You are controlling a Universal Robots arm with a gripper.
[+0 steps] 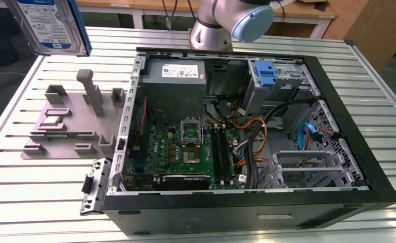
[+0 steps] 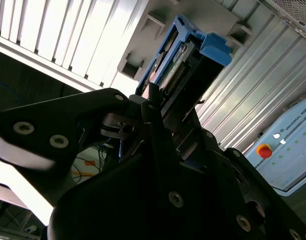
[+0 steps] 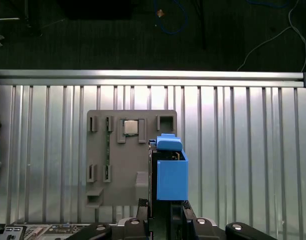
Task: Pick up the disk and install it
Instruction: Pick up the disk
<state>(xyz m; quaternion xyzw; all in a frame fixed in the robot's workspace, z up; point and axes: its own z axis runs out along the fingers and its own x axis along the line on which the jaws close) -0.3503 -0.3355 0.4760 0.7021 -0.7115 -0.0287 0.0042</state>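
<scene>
The tool (image 3: 163, 204) is pinching the disk (image 3: 171, 172) by one end. The disk sticks straight out from the tool, with its long side pointing away from it. In the exterior view the disk (image 1: 49, 25) hangs high in the air over the far corner of the worktop (image 1: 22, 202), on the exterior view's left. Its label faces the camera and its long side runs up and down.

Right under the disk is the grey holder (image 1: 56, 126), which sits near the worktop edge on the exterior view's left. In the first wrist view a little square chip (image 3: 131, 127) rests in one of its slots. A tall post (image 1: 92, 91) stands up from the holder, close below the disk.

The open computer box (image 1: 380, 187) lies to the exterior view's right of the disk, well apart from it. I think the spot that matters is the empty metal drive cage in the near part of the box, on the exterior view's right. Between the disk and that cage stand the box's side wall and the grey power box (image 1: 174, 88). Orange wires (image 1: 255, 126) curl just beside the cage and could get in the way.
</scene>
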